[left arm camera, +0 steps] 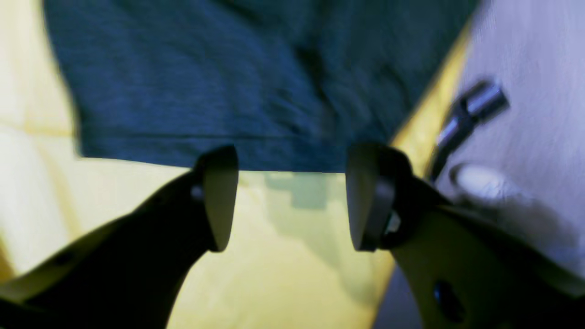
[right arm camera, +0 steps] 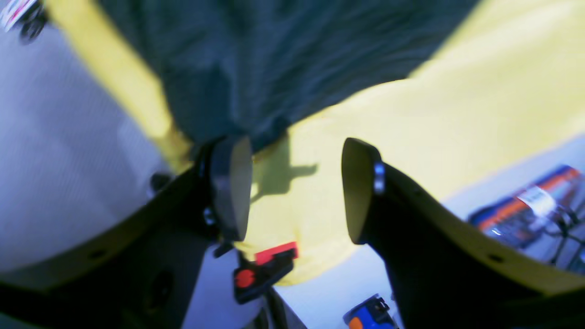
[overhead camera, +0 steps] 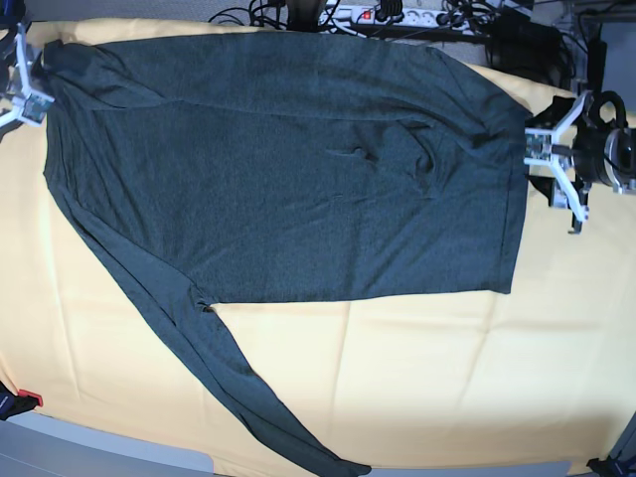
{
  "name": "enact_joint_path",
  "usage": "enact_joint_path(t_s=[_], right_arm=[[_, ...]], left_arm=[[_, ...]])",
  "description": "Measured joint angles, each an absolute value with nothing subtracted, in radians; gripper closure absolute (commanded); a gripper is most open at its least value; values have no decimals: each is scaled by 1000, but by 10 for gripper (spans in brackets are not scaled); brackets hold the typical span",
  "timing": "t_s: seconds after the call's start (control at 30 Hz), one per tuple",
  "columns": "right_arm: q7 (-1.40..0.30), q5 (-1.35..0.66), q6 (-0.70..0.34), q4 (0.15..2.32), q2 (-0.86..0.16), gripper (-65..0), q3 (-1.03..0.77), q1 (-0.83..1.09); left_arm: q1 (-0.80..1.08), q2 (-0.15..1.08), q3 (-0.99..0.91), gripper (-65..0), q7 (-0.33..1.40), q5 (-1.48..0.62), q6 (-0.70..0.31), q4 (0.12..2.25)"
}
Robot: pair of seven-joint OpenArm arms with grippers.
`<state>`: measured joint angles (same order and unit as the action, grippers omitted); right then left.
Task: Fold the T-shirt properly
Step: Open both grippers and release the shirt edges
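Observation:
The dark charcoal T-shirt (overhead camera: 298, 169) lies spread flat on a yellow cloth (overhead camera: 447, 378), with one long sleeve (overhead camera: 229, 388) running down toward the front edge. At the shirt's right edge my left gripper (overhead camera: 549, 159) is open. In its wrist view the jaws (left arm camera: 292, 196) stand apart over yellow cloth, and the shirt's hem (left arm camera: 205, 151) lies just beyond the fingertips. Over at the shirt's far left corner my right gripper (overhead camera: 25, 84) is open too. Its wrist view shows empty jaws (right arm camera: 297, 192), with the shirt (right arm camera: 274, 59) close to the left fingertip.
Cables and a power strip (overhead camera: 378, 15) line the back edge. A red and black clamp (right arm camera: 263, 269) grips the cloth's edge near my right gripper, and orange and blue items (right arm camera: 525, 205) lie below the table. A metal cylinder (left arm camera: 475, 114) shows beside the cloth.

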<state>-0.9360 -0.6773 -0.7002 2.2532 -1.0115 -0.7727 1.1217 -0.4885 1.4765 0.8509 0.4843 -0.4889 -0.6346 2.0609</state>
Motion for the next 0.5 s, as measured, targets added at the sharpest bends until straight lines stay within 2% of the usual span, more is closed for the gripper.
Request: enact_joint_path(t_s=[0.07,0.27,0.37,0.5], right_arm=[[-934,-707,-698,2253,-1011,-339,-825,1118],[-895,-707,-535,2253,-1011,-339,-881,1044],[-897,-691,-513,2253,-1011,-339,-880,1020],[-894,-681,-495,2252,-1011,-339,-880,1016]], left_arm=[[-533,1460,850,-377,523,-552,-577,2051],[-619,1330,850,-377,552,-615,-437,1903],[-629,1256,834,-377,554,-626,-366,1805],[-626,1146,751,-377,575,-688,-334,1634]])
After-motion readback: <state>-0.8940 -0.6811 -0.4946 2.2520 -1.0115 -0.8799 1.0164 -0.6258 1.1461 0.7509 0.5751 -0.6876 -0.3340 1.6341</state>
